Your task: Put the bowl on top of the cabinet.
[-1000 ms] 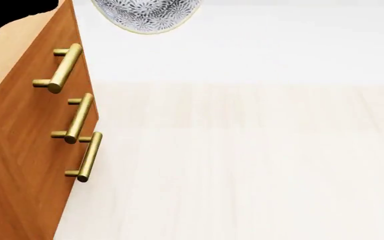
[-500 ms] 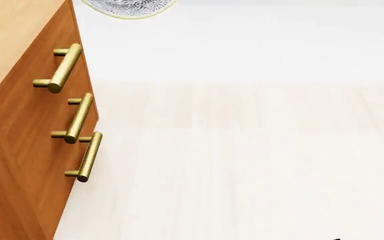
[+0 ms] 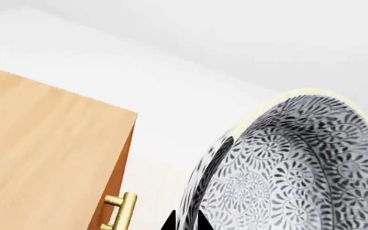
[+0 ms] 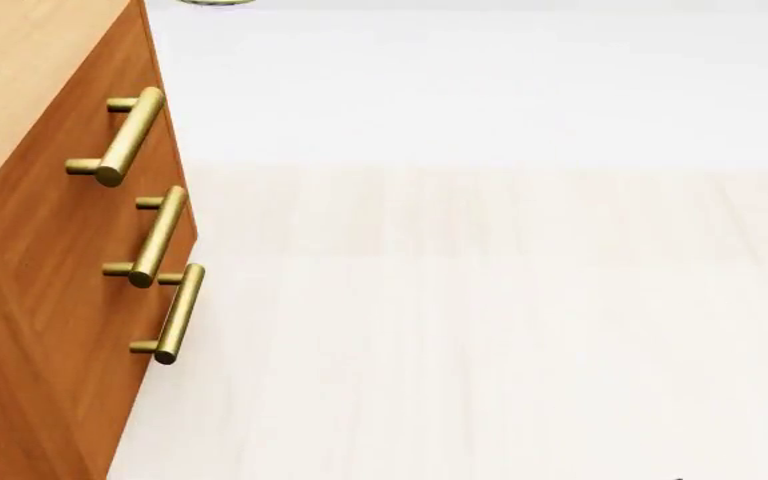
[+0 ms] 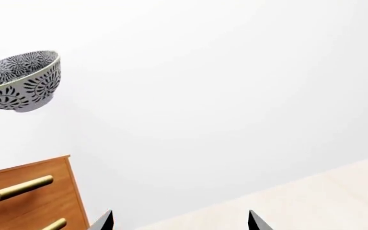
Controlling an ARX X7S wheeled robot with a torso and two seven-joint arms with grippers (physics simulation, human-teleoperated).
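The patterned bowl (image 3: 293, 172) fills the left wrist view, and my left gripper (image 3: 185, 221) is shut on its rim, one dark fingertip on each side of the wall. In the right wrist view the bowl (image 5: 21, 81) hangs in the air well above the cabinet (image 5: 30, 196), tilted slightly. In the head view only a sliver of the bowl (image 4: 217, 2) shows at the top edge. The cabinet (image 4: 51, 250) stands at the left of that view, with its light wood top and three brass handles (image 4: 124, 135). My right gripper (image 5: 178, 221) is open, with nothing between its fingertips.
A pale wood floor (image 4: 491, 330) spreads in front of the cabinet and meets a white wall (image 4: 491, 90) behind. The cabinet's light top (image 3: 43, 158) lies beside and below the bowl in the left wrist view.
The bowl has risen and moved left in the head view, from a large part showing at the top edge to a bare sliver. The cabinet has not moved.
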